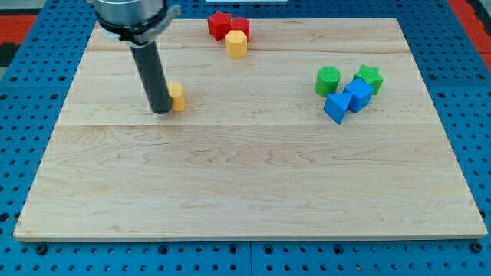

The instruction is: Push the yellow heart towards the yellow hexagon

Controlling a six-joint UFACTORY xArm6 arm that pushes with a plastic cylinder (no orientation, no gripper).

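Starting at the board's left side: my tip [161, 110] sits on the wood, well in from the left edge and nearer the far edge than the near one. There are no jaws on this rig to open or close, just the bare rod, and it grips nothing. Pressed right against the tip's right flank is the yellow heart [176, 96], half hidden behind the rod, so I can't read which way its point faces. Moving right and toward the far edge, the yellow hexagon [236, 44] stands touching the red cylinder [241, 26], with the red star [219, 24] just beside. That's the line that matters: the hexagon lies up and to the right of the heart, and my tip is on the opposite lower-left side, so I judge a push along that diagonal should carry it there. Far right: green cylinder [327, 80], green star [369, 77], two blue blocks [347, 99], well clear.
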